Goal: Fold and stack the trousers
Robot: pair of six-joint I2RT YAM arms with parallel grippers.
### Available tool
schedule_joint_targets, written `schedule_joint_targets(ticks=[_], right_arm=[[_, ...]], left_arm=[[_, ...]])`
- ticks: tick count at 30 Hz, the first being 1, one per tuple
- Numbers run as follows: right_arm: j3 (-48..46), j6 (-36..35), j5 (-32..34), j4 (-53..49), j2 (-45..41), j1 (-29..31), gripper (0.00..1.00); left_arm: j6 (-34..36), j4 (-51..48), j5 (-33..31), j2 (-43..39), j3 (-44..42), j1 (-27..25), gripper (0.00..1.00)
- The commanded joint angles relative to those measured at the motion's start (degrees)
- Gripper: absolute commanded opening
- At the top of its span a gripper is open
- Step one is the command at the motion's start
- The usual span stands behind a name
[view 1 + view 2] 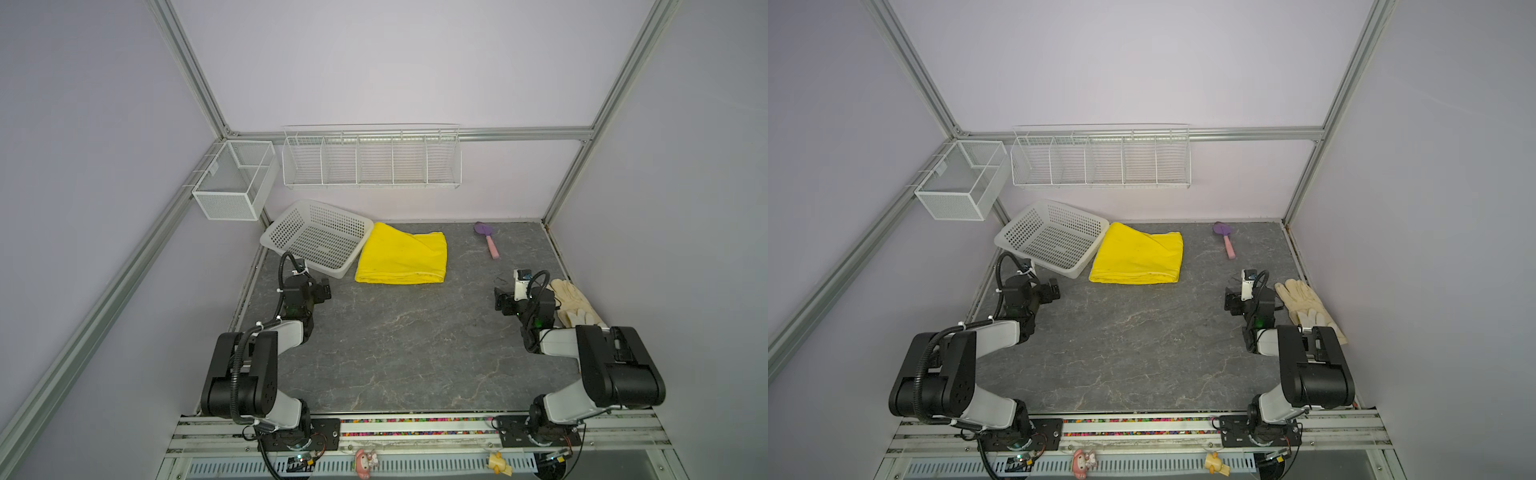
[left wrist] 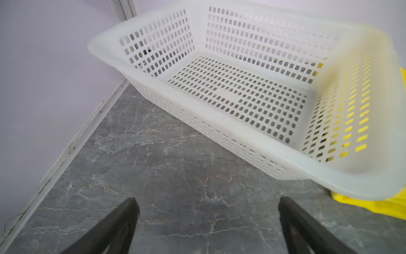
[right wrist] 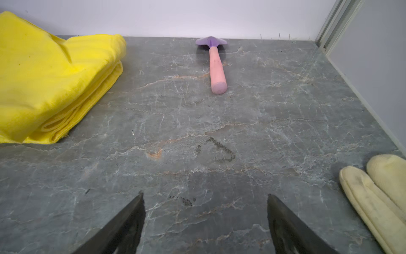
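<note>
The trousers (image 1: 401, 259) lie at the far side of the grey marbled table (image 1: 395, 345), a little left of its middle. They are folded into a thick, roughly rectangular pad of plain bright yellow cloth, seen the same way in both top views (image 1: 1138, 257). A raised diagonal crease runs across its far left corner, and a pale hem line follows the near edge. In the right wrist view the trousers (image 3: 50, 83) show several stacked layers along their side and a few small dark specks on top. Their left edge lies against the right side of a white perforated basket (image 1: 286, 226), and yellow shows through the basket's (image 2: 219, 123) holes. The left gripper (image 2: 206, 204) hangs over bare table just near of the basket, jaws spread wide and empty. The right gripper (image 3: 205, 198) is also spread wide and empty, beside cream gloves (image 1: 575, 305) at the right edge, well apart from the trousers.
</note>
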Motion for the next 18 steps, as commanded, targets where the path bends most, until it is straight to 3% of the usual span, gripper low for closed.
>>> schedule_joint_targets(ticks=[1, 18], right_arm=[[-0.18, -1.75, -0.51, 3.53, -0.65, 0.19, 0.88], [-0.16, -1.68, -0.70, 3.93, -0.51, 0.18, 0.88]], left_arm=[[0.49, 5.48, 1.77, -0.15, -1.14, 0.74, 1.00], [0.69, 7.32, 2.10, -0.23, -2.05, 0.81, 1.00]])
